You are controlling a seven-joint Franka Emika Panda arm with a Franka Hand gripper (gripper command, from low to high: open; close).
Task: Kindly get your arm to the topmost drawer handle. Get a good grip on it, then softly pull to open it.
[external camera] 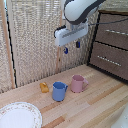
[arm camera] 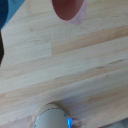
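Two mugs, blue mug [external camera: 59, 91] and pink mug [external camera: 77, 83], stand on the surface [external camera: 95, 107] below the arm [external camera: 80, 11]. Jaws of the gripper [external camera: 71, 47] hang released, empty. Drawer handle [external camera: 116, 32] sits on the top drawer front at the exterior view's right, well apart.

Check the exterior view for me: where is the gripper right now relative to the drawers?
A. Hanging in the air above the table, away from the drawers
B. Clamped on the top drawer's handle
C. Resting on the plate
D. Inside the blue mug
A: the gripper hangs above the table, near the blue mug and pink mug, well to the exterior view's left of the top drawer handle.
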